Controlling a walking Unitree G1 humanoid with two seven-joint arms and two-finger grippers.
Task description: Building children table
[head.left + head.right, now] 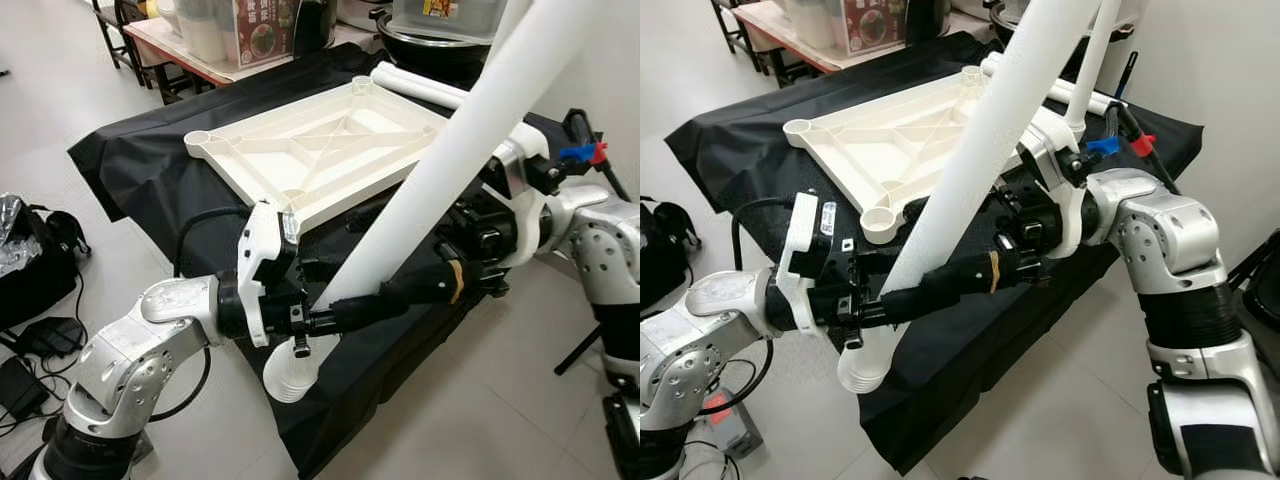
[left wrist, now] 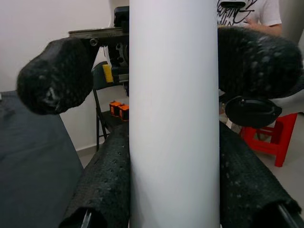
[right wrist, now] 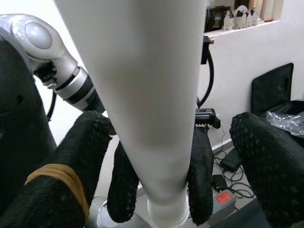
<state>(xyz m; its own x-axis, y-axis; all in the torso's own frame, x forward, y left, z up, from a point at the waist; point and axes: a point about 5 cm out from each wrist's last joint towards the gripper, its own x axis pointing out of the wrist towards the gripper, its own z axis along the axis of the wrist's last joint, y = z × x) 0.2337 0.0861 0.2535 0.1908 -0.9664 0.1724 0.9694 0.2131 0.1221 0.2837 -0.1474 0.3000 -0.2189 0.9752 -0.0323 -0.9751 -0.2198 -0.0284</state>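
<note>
A long white table leg (image 1: 470, 130) runs slantwise across the view, its ribbed lower end (image 1: 290, 375) hanging over the front edge of the black cloth. My left gripper (image 1: 345, 305) is shut on the leg just above that end, one finger (image 2: 102, 190) pressed to each side. My right gripper (image 1: 400, 290) straddles the leg slightly higher and stands open: the finger (image 3: 61, 185) with a yellow band lies against the leg, the other finger (image 3: 270, 161) is apart from it. The white tabletop (image 1: 330, 150) lies upside down behind. A second leg (image 1: 1092, 70) rises at its far corner.
A black cloth (image 1: 140, 170) covers the work table. Another white leg (image 1: 420, 85) lies along the tabletop's far edge. Behind stands a table with containers (image 1: 215, 35). Bags and cables (image 1: 30, 260) sit on the floor at left. A person's shirt (image 2: 242, 12) and a red stool (image 2: 278, 135) are nearby.
</note>
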